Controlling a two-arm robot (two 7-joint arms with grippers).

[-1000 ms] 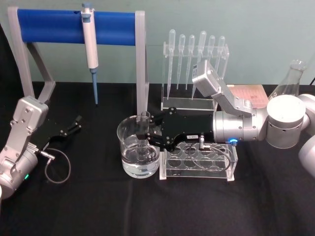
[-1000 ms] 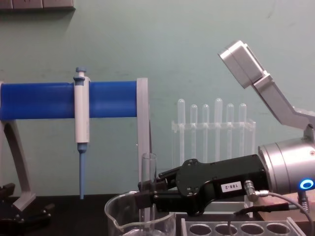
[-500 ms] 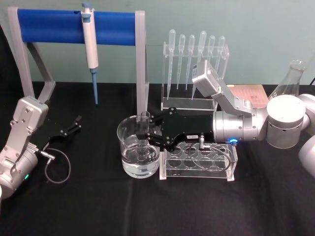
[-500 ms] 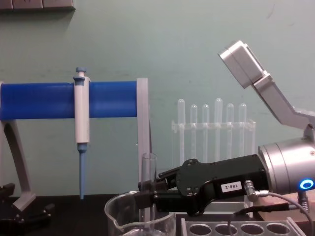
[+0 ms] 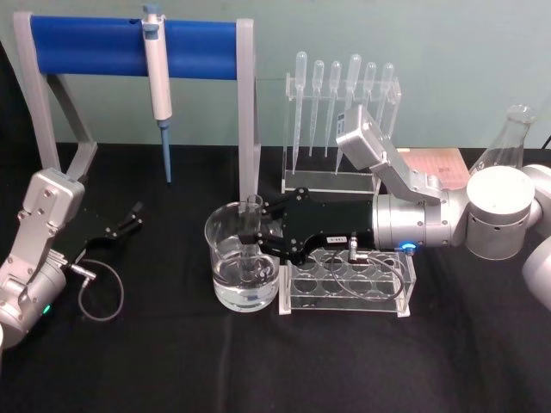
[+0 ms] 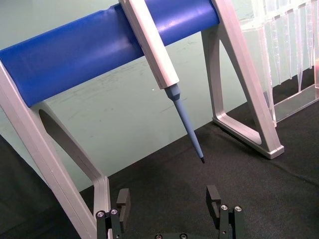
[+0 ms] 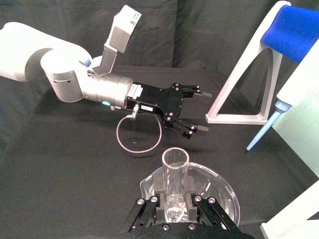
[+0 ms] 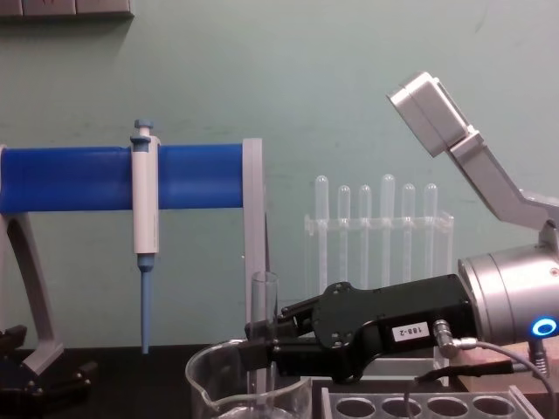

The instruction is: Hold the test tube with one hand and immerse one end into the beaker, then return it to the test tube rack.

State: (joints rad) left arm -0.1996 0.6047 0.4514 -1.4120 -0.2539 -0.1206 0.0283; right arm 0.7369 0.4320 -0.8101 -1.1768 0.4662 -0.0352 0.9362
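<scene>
Right gripper: your right gripper (image 5: 252,234) is clamped on the test tube (image 5: 252,206), which stands upright.
Tube: its lower end is inside the beaker (image 5: 217,254), in the water (image 5: 232,288).
Done: the dip looks made.
Remaining: you must lift it out and seat it in the rack (image 5: 344,284) just beside.
Left gripper: your left gripper (image 6: 169,199) is parked well apart, fingers spread.
</scene>
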